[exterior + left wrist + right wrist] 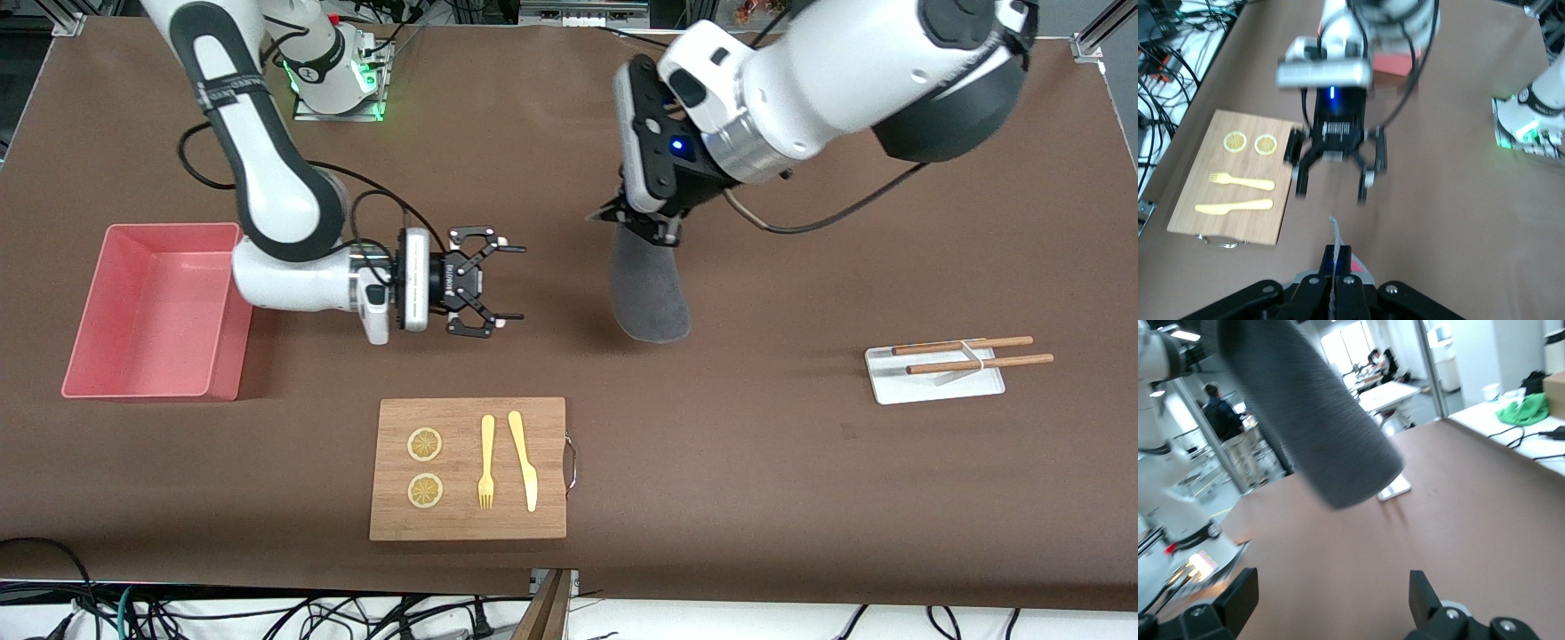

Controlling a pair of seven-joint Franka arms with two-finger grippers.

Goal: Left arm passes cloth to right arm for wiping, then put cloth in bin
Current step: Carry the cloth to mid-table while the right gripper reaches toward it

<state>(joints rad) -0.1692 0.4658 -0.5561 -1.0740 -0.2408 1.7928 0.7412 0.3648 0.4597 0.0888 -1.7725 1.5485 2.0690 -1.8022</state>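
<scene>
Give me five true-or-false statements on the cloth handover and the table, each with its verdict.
1. The left hand grips the dark grey soft fabric cloth, which hangs below it. True.
2. The right hand is shut on the cloth. False: it is open, apart from the cloth.
3. The pink rectangular plastic bin holds the cloth. False: nothing shows in it.
4. A yellow fork and knife lie on the wooden cutting board. True.
5. Two wooden chopsticks rest in the bin. False: they rest on the small white tray.

Glossy white arm shells, black joint bands, black hands, looping black cables
</scene>
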